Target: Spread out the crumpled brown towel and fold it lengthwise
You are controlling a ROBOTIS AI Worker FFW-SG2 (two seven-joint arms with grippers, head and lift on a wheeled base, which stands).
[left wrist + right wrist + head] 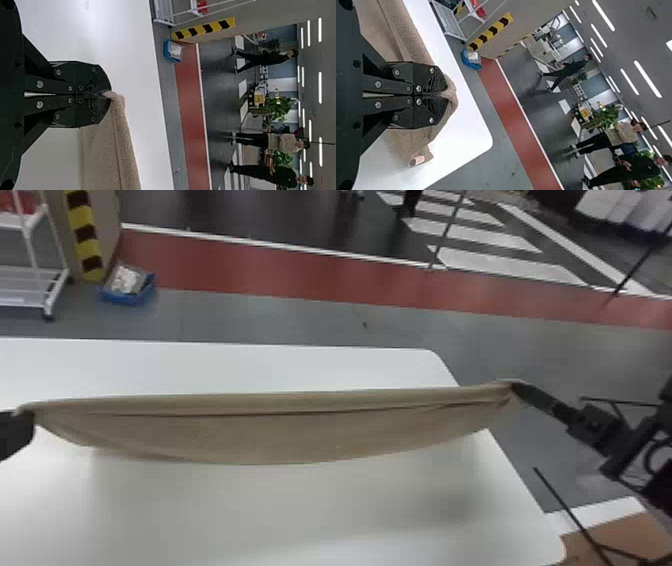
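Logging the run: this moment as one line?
left black gripper: shut on brown cloth towel | right black gripper: shut on towel | towel: stretched between grippers, middle above white table

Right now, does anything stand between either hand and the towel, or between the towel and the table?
Nothing visible does. The left hand and right hand grip the towel at opposite ends, and I see no obstacle between it and the table.
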